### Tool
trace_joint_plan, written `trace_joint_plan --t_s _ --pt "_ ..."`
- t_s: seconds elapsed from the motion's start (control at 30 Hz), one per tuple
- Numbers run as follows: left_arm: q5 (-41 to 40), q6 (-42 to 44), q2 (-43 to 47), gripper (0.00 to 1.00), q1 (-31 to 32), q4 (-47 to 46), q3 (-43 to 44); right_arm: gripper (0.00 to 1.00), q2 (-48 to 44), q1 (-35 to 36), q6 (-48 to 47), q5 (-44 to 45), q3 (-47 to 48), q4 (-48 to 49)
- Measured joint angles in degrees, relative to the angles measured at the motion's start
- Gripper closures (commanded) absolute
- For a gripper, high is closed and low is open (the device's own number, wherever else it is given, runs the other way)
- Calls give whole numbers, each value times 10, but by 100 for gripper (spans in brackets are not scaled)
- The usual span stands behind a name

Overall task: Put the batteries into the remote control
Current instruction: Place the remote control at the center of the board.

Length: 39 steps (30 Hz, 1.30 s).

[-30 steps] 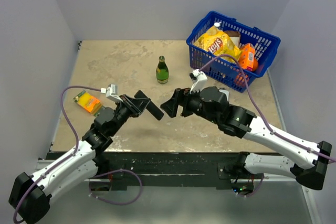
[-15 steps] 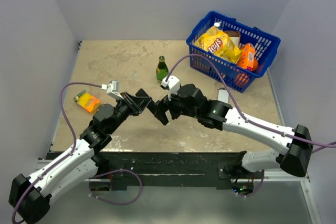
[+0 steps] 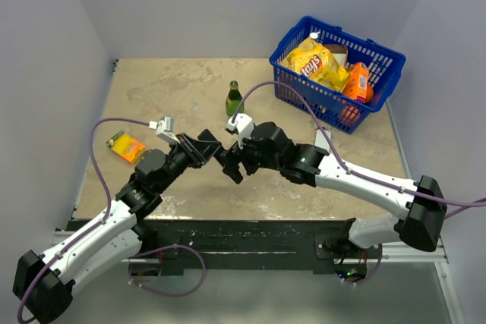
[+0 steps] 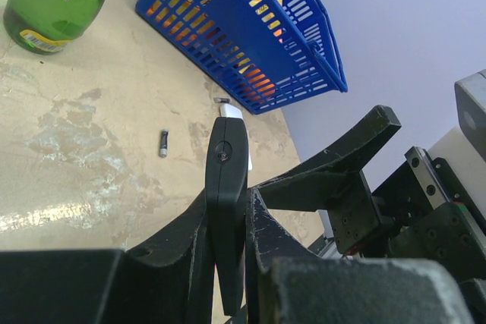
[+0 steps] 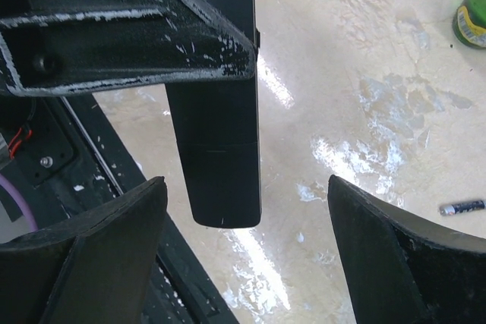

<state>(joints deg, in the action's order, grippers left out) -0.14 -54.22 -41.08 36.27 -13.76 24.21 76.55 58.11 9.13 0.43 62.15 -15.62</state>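
Note:
The slim black remote control (image 4: 226, 180) stands on edge, pinched between the fingers of my left gripper (image 4: 228, 204), which is shut on it above the table. From above, the remote control (image 3: 225, 163) points at my right gripper (image 3: 237, 158). In the right wrist view its free end (image 5: 219, 149) hangs between the widely open jaws of my right gripper (image 5: 247, 191), touching neither finger. One of the batteries (image 4: 162, 143) lies on the table beyond the remote, and the same battery (image 5: 462, 207) shows at the right edge of the right wrist view.
A green bottle (image 3: 235, 99) stands just behind the two grippers. A blue basket (image 3: 380, 55) of snack packs sits at the back right. An orange and yellow packet (image 3: 126, 147) lies at the left. The table's dark front edge (image 5: 99, 157) runs in front of the remote.
My right arm has swung left from the middle right, and its open jaws now straddle the remote's free end. The left gripper has kept the remote almost still.

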Motion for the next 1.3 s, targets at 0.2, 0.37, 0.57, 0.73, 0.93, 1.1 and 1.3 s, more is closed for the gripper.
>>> trace_joint_plan --t_s 0.2,0.37,0.57,0.73,0.93,1.1,1.3 --pt "1 1 -2 100 0 1 7 11 -19 0 3 -1 0 -30" --pt "2 3 -2 100 0 1 9 15 -47 0 13 -5 -12 -51" --pt "3 4 -2 100 -2 1 11 21 -56 0 22 -11 -40 -73" --pt "8 3 -2 100 -2 1 12 25 -40 0 22 -10 -45 -78" --pt "30 -3 -2 100 -2 -2 12 30 -29 0 22 4 -49 -58" --pt "40 -2 -9 100 -4 -13 12 34 -15 1 16 6 -49 -44" --pt "52 -1 -32 100 -6 -38 12 41 -1 2 2 5 -45 -42"
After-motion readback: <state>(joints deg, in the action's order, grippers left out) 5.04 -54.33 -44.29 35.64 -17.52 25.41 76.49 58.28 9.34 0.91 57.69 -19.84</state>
